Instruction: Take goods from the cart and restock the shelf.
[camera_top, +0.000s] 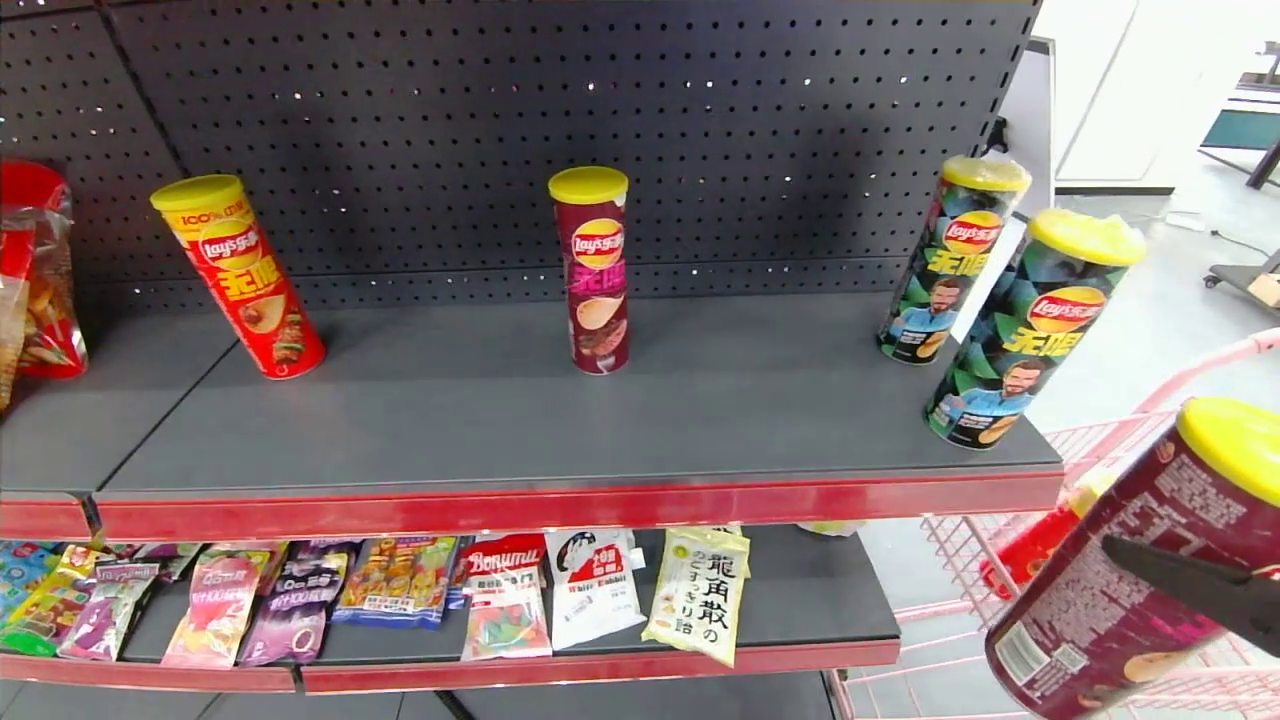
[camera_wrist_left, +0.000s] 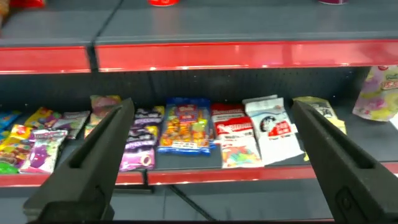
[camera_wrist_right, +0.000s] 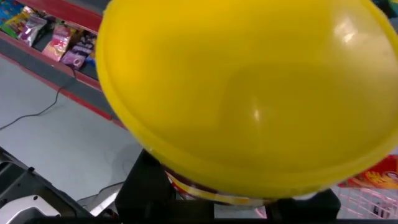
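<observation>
My right jaws are closed around a dark red crisps can (camera_top: 1120, 570) with a yellow lid (camera_wrist_right: 249, 93); one black finger (camera_top: 1200, 590) lies across its side. The can is tilted, the lid pointing up and away from the shelf. It hangs over the pink wire cart (camera_top: 1110, 435), just beyond the right end of the shelf. In the cart, partly hidden behind this can, lies a red package (camera_top: 1030, 545); what it is I cannot tell.

My left jaws are wide open with nothing between them. Their two dark fingers (camera_wrist_left: 87, 168) stand apart in front of the lower shelf (camera_top: 800, 590).

The upper shelf (camera_top: 560, 430) is a grey board with a red front edge, and it carries four cans, all with yellow lids. A red can (camera_top: 240, 280) stands towards the left and a second dark red can (camera_top: 595, 270) stands near the middle, well apart from it. Two dark green cans are at the right end, one at the back (camera_top: 950, 260) and one near the front edge (camera_top: 1030, 330), just beside each other. At the far left is a red snack bag (camera_top: 35, 270).

The lower shelf holds a row of flat snack packets (camera_top: 400, 585) lying side by side.
</observation>
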